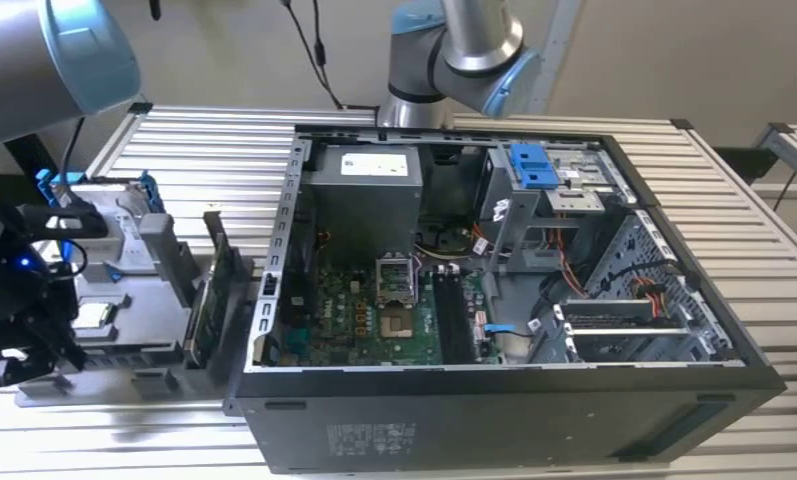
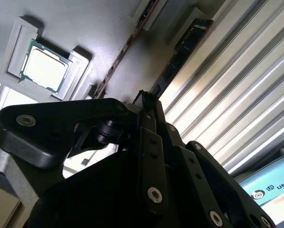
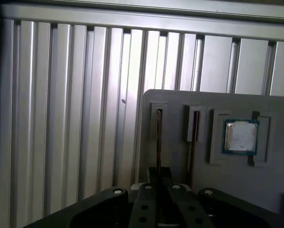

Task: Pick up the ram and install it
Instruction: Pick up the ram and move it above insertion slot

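The ram (image 3: 158,137) is a thin dark stick held in my gripper, lifted out of its slot in the grey holder tray (image 3: 175,102). In the second wrist view the ram (image 2: 181,51) runs away from my fingertips along the tray. My gripper (image 3: 159,173) sits over the middle of that slot, fingers drawn together on the stick's middle. From the other side, a long stretch of the stick also runs away from the tips. The open computer case (image 1: 505,390) lies in the middle of the exterior view.
A processor chip (image 3: 240,137) rests in a tray pocket two slots over from the ram, and another card edge (image 3: 195,137) stands in the neighbouring slot. In the exterior view the tray (image 1: 118,360) sits left of the case, holding a drive with blue rails (image 1: 105,200). The table is ribbed metal (image 3: 61,118).
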{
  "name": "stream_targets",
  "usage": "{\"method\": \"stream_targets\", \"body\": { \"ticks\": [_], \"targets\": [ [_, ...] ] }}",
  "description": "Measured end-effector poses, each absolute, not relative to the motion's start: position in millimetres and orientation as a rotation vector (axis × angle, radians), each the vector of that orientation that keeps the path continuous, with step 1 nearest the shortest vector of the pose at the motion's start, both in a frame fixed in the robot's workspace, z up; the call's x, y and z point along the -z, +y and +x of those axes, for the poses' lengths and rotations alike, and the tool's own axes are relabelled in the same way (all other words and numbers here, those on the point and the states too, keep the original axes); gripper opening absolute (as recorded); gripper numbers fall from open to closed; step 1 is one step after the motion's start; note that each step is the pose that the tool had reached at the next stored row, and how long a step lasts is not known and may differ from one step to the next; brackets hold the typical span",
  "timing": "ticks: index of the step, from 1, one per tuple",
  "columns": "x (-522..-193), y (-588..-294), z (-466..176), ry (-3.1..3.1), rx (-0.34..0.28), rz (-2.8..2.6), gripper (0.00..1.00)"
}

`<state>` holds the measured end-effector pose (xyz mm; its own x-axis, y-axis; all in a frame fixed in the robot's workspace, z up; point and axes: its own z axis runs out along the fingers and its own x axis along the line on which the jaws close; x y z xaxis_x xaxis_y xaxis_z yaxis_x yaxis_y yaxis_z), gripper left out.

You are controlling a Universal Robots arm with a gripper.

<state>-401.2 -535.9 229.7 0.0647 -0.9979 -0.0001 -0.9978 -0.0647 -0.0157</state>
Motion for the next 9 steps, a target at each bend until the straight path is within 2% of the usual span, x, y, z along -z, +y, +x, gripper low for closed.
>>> {"method": "stream_targets", "body": {
  "ticks": [9],
  "targets": [
    [-242,-536,-400,2.140,0.007,-2.283,0.14]
  ]
}}
